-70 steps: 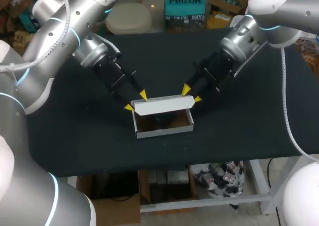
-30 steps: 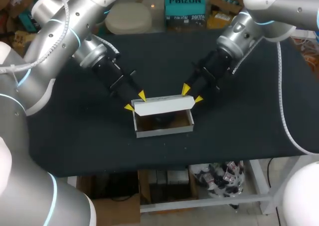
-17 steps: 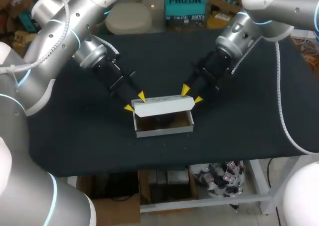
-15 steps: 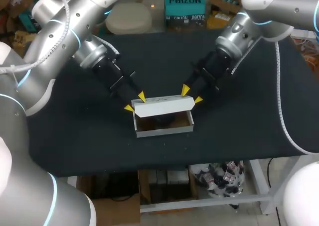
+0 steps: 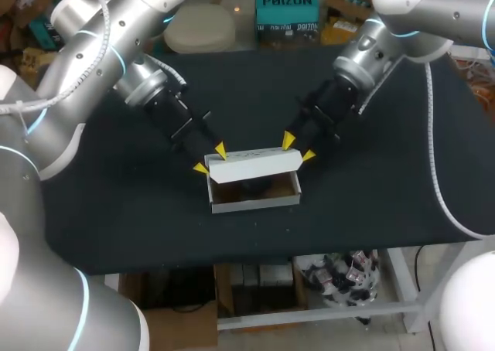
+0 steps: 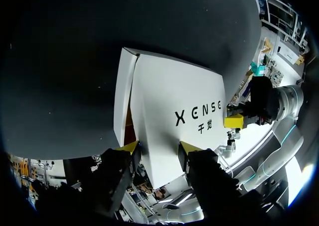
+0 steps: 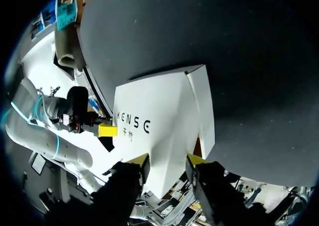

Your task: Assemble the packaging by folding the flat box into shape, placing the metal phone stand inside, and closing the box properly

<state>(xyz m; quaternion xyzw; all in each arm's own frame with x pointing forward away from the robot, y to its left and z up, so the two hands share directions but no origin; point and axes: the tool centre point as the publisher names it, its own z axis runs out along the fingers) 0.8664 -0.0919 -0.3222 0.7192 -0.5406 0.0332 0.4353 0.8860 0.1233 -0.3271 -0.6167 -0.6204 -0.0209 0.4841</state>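
Clearly unfinished: on the black table (image 5: 116, 212), a white box (image 5: 255, 200) lies just below and between the two grippers. Its lid (image 5: 255, 162) is half raised, with one end at the left gripper (image 5: 210, 157) and the other at the right gripper (image 5: 298, 148). Whether either truly pinches the lid, I cannot tell. Uneven pushing could twist the lid or skid the light box. The dark thing inside, probably the phone stand (image 5: 251, 185), might block closing. Count: one table, one box, one lid, two grippers, one stand.
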